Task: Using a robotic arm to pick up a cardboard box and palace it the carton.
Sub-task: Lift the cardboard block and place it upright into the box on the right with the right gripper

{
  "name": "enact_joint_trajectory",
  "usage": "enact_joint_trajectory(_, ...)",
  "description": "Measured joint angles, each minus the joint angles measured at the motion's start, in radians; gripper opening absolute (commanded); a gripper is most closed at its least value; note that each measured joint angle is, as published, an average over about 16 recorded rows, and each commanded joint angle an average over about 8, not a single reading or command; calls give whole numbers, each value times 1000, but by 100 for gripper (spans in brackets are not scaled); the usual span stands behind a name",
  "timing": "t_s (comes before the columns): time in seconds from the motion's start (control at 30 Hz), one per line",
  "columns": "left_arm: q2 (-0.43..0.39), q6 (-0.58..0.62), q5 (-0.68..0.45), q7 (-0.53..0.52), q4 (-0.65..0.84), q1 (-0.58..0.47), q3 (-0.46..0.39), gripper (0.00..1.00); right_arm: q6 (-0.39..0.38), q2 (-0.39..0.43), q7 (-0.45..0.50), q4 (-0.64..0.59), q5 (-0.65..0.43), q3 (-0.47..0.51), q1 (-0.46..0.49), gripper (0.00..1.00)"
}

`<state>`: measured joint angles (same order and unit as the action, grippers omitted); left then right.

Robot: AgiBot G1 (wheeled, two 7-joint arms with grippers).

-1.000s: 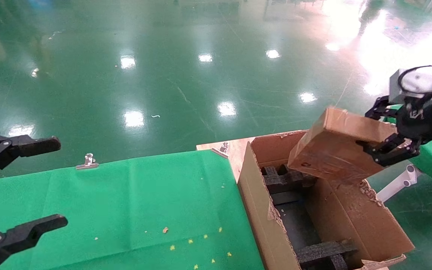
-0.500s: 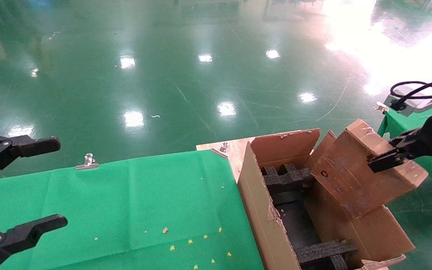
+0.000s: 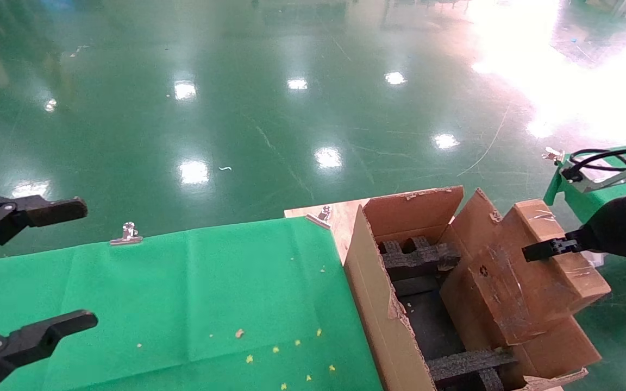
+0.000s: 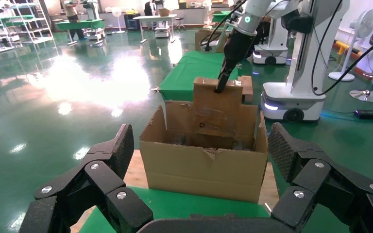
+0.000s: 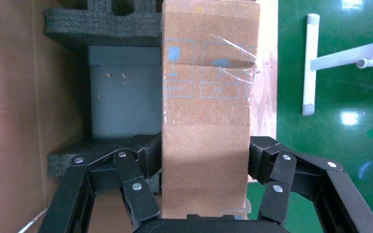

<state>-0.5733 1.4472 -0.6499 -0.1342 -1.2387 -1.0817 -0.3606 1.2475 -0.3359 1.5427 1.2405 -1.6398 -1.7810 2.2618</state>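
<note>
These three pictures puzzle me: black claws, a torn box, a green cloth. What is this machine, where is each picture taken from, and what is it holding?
It is a two-armed robot. The wide picture comes from a camera on its head; the other two come from cameras on its wrists.

The right pincer is shut on a small oblong brown cardboard box with clear tape, holding it tilted over the right side of a large brown corrugated carton with ragged flaps. Black foam blocks sit inside the carton.

The left pincer hangs open and idle over a green cloth-covered table, which is dotted with small crumbs. A silver clip pins the cloth's far edge.
</note>
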Motion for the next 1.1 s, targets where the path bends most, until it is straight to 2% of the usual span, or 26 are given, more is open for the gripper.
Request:
enact_joint_trajectory(0.17,0,0,0,0,0,0,0,100,-53,4,64,39,-39,-18,-35,0)
enact_joint_trajectory(0.4,0,0,0,0,0,0,0,100,-118,-6,105,52,-77,-39,-82,0)
enact_joint_trajectory(1.1,0,0,0,0,0,0,0,100,-288,-103,188,-15,-135,-90,-234,0)
